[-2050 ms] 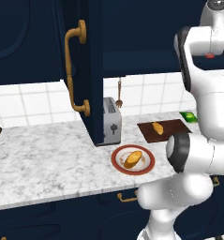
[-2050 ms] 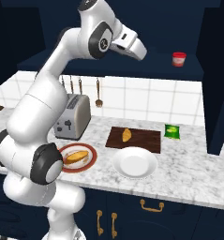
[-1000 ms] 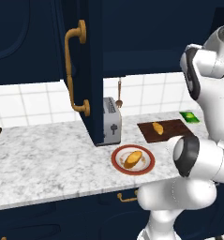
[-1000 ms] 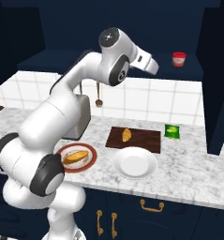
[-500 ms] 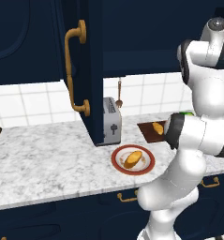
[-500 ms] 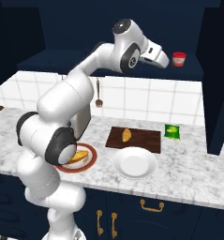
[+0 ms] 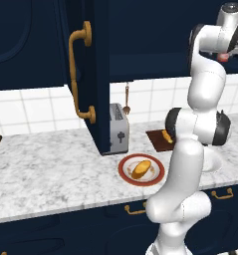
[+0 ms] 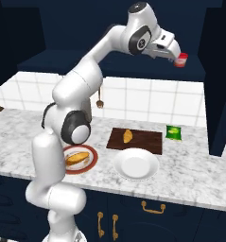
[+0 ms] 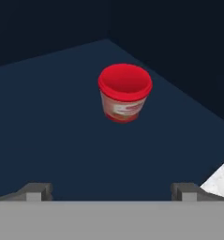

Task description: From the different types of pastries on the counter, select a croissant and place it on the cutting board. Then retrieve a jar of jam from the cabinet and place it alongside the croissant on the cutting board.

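The counter (image 8: 190, 170), white-and-grey marbled stone, stretches far below the claw, well apart from it. The cabinet (image 7: 85, 74), dark navy with a long curved brass handle, stands open; in the left base view its door hangs well off to the left of the claw, and the claw reaches into its dark interior, over the navy cabinet shelf (image 9: 62, 140). The cutting board (image 8: 145, 140), dark reddish-brown, lies on the counter well below the claw and a little toward the arm's side in the right base view. The white plate (image 8: 136, 164) sits on the counter just in front of the board, still farther below the claw. A red-rimmed plate (image 8: 88, 158) holds the bread roll (image 8: 77, 158), low and far to the arm's side of the claw. The toaster (image 7: 118, 128) stands by the cabinet door, well away. The claw (image 9: 109, 192) stands wide, its two tips spread apart and nothing between them. The jar of jam (image 9: 125, 93) stands upright on the shelf straight ahead of the claw, near but apart from the tips. The croissant (image 8: 127, 136) rests on the cutting board, far below the claw. A small green packet (image 8: 174, 133) lies just beside the board, almost directly beneath the claw.
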Controlling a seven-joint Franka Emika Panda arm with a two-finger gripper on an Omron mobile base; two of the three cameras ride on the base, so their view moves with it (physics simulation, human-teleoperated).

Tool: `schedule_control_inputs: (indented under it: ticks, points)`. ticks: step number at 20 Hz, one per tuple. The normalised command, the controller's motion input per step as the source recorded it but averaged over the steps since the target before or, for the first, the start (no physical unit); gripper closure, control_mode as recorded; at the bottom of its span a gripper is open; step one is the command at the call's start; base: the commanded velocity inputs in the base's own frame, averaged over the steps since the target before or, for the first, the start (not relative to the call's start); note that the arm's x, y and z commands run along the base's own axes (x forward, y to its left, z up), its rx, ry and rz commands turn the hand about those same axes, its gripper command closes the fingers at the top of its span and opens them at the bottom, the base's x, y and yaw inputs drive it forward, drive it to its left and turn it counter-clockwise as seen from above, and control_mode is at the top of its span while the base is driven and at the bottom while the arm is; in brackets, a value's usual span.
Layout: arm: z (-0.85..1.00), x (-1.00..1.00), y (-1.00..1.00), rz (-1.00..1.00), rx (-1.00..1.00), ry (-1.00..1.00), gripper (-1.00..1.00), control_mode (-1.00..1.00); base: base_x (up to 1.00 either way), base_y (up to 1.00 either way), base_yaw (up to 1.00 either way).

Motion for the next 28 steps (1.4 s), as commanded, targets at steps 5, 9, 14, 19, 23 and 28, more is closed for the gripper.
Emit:
schedule_control_inputs:
  ticks: [5, 9, 14, 19, 23, 28]
  points:
    - [-0.2, 0.19, -0.3, 0.0, 0.0, 0.0, -1.0, -1.0, 0.0, 0.0, 0.0]
    - [-0.32, 0.11, -0.14, 0.0, 0.0, -0.02, -1.0, -1.0, 0.0, 0.0, 0.0]
    - [-0.28, 0.3, 0.0, -0.01, 0.0, -0.14, -1.0, -1.0, 0.0, 0.0, 0.0]
    - [-0.42, 0.2, -0.08, -0.06, 0.0, -0.18, -1.0, -1.0, 0.0, 0.0, 0.0]
    - [-0.44, 0.18, -0.21, -0.02, -0.05, -0.04, -1.0, -1.0, 0.0, 0.0, 0.0]
    - [-0.11, 0.48, 0.03, 0.0, -0.08, -0.2, -1.0, -1.0, 0.0, 0.0, 0.0]
